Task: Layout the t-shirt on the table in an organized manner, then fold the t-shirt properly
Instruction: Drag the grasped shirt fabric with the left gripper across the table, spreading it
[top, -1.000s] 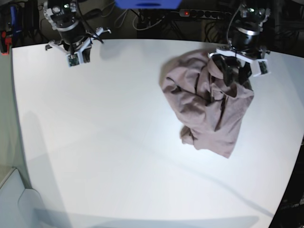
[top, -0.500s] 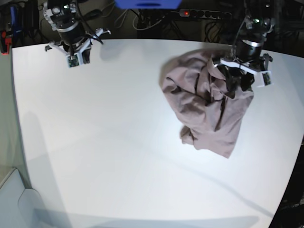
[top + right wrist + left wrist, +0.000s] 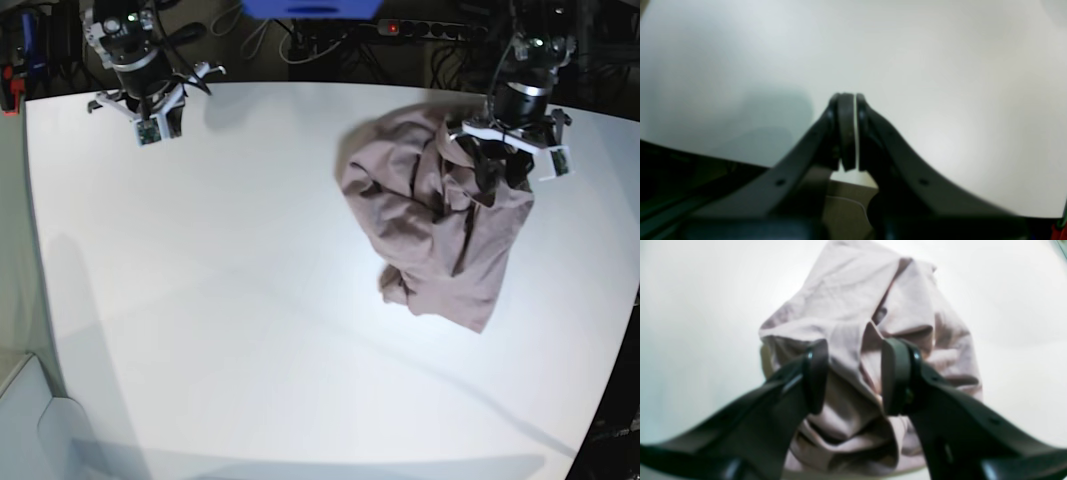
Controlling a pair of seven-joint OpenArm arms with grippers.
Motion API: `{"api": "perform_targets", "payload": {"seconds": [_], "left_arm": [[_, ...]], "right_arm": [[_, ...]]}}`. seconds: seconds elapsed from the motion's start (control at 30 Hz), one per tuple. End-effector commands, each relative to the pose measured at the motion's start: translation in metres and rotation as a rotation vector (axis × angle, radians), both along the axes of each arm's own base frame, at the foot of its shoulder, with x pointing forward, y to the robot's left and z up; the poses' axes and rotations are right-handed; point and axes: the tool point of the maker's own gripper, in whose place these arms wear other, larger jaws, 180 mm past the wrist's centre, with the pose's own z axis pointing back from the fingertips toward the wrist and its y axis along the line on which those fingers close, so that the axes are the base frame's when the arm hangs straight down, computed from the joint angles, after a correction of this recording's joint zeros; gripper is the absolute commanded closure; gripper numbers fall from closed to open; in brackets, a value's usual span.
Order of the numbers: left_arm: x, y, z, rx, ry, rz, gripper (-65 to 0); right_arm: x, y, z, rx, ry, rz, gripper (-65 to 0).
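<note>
The mauve t-shirt [image 3: 430, 230] lies crumpled in a heap on the right half of the white table [image 3: 230, 300]. My left gripper [image 3: 500, 172] hangs over the heap's back right part. In the left wrist view its jaws stand apart [image 3: 855, 376], with a raised fold of the t-shirt [image 3: 846, 306] between and below the fingers; nothing is pinched. My right gripper [image 3: 150, 128] is at the table's back left corner, far from the shirt. The right wrist view shows it shut [image 3: 848, 133] and empty over bare table [image 3: 907, 50].
A power strip with cables [image 3: 430, 28] and a blue object [image 3: 310, 8] lie behind the table's back edge. The table's right edge [image 3: 625, 300] runs close to the shirt. A pale surface [image 3: 20, 420] sits beyond the front left corner.
My left gripper has shifted a little right and toward the front over the shirt, jaws unchanged. The right arm has drifted slightly toward the left. The shirt lies as before.
</note>
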Motion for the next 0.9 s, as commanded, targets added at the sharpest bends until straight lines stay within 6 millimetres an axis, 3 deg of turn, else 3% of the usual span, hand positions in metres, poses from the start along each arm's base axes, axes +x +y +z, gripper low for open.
{"api": "perform_targets", "payload": {"seconds": [0.0,0.3,0.37,0.43,0.47,0.63,0.87], "left_arm": [[0.000,0.003,0.007,0.007,-0.026,0.008,-25.5],[0.001,0.000,-0.007,-0.007,0.046,-0.007,-24.1],[0.003,-0.001,-0.010,-0.013,0.070,-0.014,-17.0],[0.005,-0.003,-0.010,-0.020,0.078,-0.019,-3.6],[0.006,-0.003,-0.010,-0.021,0.078,-0.020,0.0],[0.015,-0.005,0.006,-0.019,0.028,-0.025,-0.3],[0.061,-0.010,0.049,-0.019,-0.134,-0.044,-0.5]], "right_arm": [[0.004,-0.002,0.007,-0.007,-0.031,0.016,0.0],[0.004,-0.002,0.008,-0.011,-0.032,0.025,0.0],[0.004,-0.002,0.008,-0.011,-0.032,0.025,0.0],[0.004,-0.002,0.008,-0.011,-0.032,0.025,0.0],[0.004,-0.002,0.008,-0.012,-0.032,0.024,0.0],[0.004,-0.003,0.008,-0.014,-0.033,0.022,0.0],[0.009,-0.004,0.010,-0.016,-0.044,0.020,0.0]]}}
